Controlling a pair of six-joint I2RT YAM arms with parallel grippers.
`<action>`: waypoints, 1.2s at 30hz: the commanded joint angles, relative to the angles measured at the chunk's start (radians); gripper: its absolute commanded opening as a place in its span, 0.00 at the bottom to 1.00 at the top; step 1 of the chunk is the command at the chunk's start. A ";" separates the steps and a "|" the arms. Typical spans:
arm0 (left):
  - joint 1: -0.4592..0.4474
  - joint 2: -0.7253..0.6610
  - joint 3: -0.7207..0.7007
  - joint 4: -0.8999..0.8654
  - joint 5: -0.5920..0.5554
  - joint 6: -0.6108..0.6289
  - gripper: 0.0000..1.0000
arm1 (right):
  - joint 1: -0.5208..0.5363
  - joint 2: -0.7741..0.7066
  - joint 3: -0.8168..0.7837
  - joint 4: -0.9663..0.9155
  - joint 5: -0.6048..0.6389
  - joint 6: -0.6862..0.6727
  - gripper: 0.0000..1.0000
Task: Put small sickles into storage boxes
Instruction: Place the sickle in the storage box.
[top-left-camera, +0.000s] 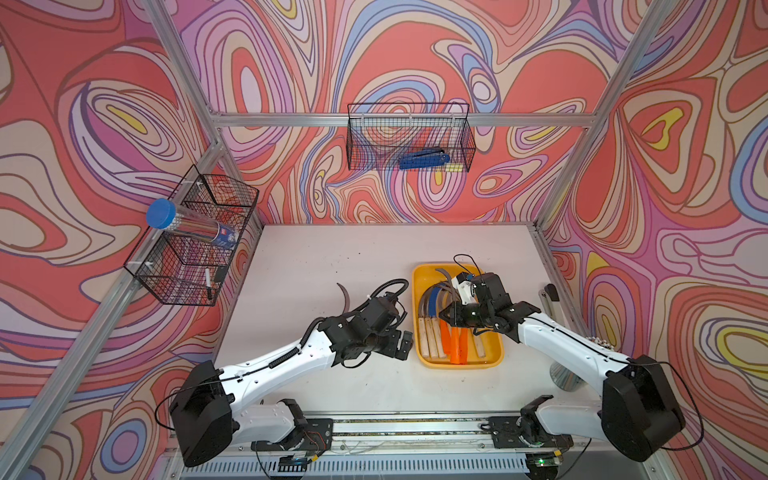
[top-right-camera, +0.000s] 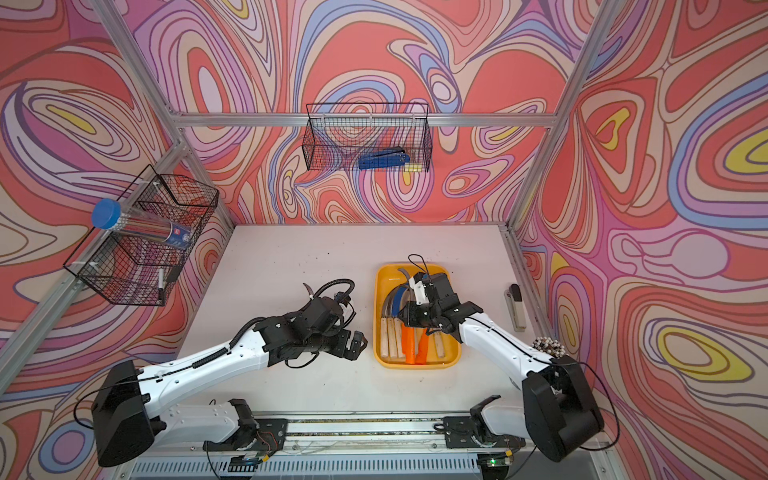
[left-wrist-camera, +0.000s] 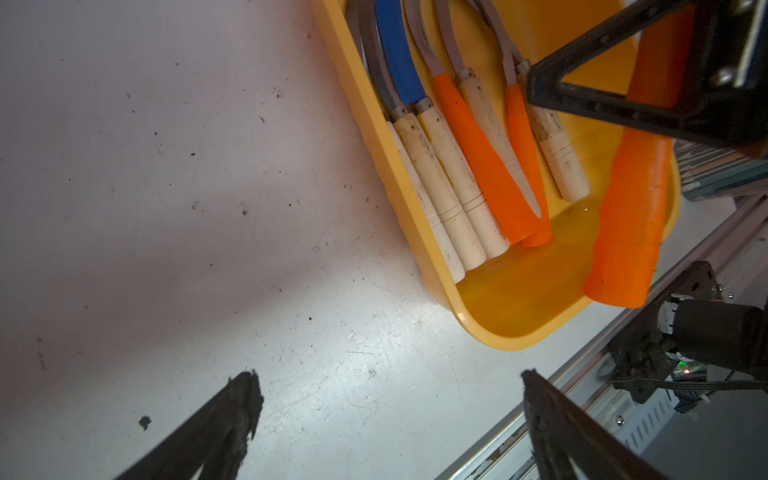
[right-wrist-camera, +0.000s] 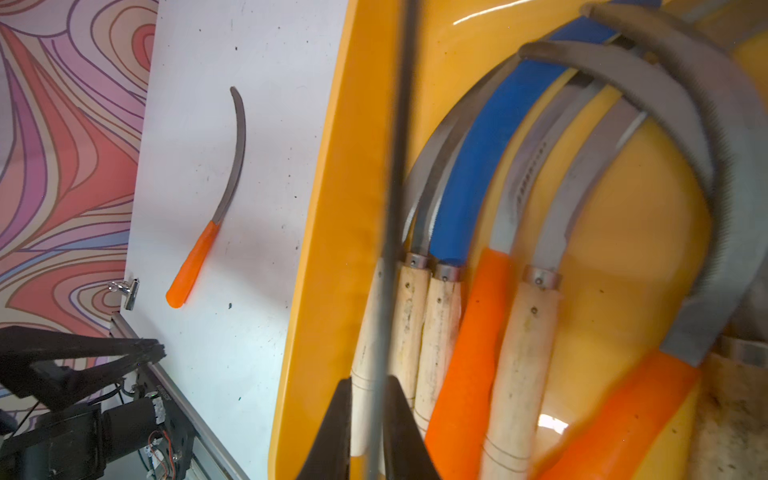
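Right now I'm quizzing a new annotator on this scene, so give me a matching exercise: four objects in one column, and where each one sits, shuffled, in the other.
Objects:
1. loose orange-handled sickle
2. blue-bladed sickle
3. blue hand tool
4. blue-capped tube

Places:
A. in the side wire basket
B. in the yellow tray
C. on the table
D. in the back wire basket

Pairs: 1-C, 2-B, 3-D, 4-A
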 joint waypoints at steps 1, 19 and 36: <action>0.005 0.014 -0.015 0.069 0.020 0.022 1.00 | -0.015 0.021 -0.020 0.014 0.029 -0.032 0.00; 0.005 -0.012 -0.073 0.094 0.015 0.029 1.00 | -0.081 0.187 -0.008 0.041 0.105 -0.046 0.01; 0.017 -0.071 -0.002 -0.112 -0.218 0.072 1.00 | -0.080 -0.017 0.102 -0.187 0.222 -0.057 0.98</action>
